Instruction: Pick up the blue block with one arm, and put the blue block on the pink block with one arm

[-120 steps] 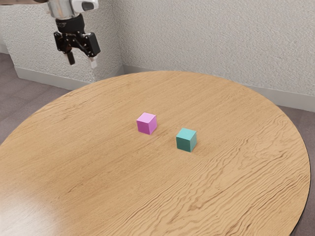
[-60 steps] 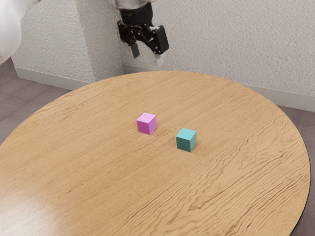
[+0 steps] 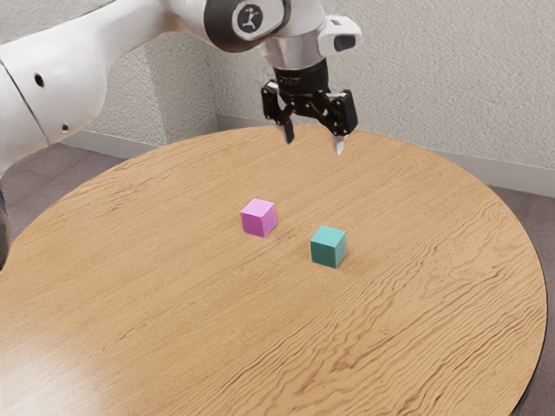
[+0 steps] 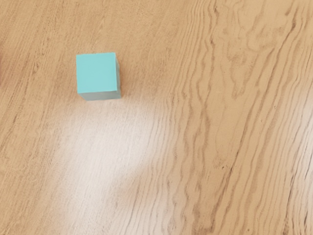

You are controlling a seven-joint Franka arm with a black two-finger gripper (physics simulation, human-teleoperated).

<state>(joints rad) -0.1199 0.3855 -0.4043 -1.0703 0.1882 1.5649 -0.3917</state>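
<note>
Round wood desk (image 3: 173,303), grey textured wall (image 3: 451,69) behind. Blue block (image 3: 329,246) sits flat near desk centre, just right of and slightly nearer than pink block (image 3: 258,217), with a gap between them. End effector (image 3: 313,143) hangs over the desk's far side, well above both blocks, fingers spread wide, gripping and touching nothing.

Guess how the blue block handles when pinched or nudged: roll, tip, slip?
The blue block is a cube resting flat on the table, so it likely slides rather than rolls or tips. Its flat, parallel sides should suit the open pincer. Smooth faces may slip under a light squeeze.
</note>
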